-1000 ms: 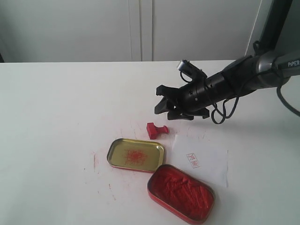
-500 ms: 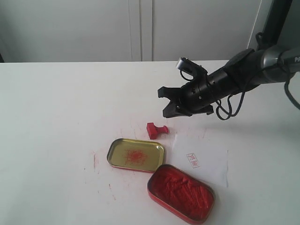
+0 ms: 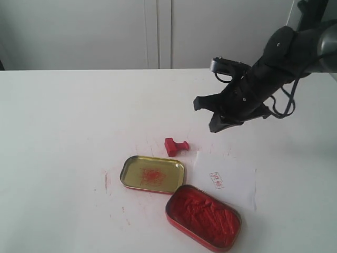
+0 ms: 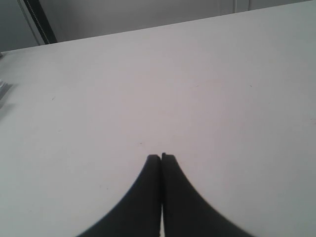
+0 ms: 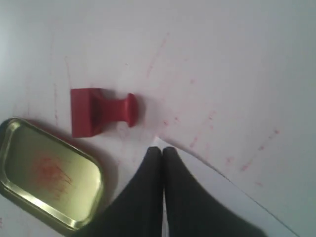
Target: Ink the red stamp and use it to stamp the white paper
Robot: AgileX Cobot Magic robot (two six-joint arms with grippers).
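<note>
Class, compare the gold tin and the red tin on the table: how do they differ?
The gold tin is shiny gold inside; the red tin has a red rim. The gold tin holds only a faint red smear; the red tin is packed with red paste. Both are open, shallow rounded rectangles.

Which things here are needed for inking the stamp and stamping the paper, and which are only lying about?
Needed:
red stamp, lying on its side
red ink paste in the open tin
white paper
right hand

Lying about:
gold tin lid
red smears beside the lid
</note>
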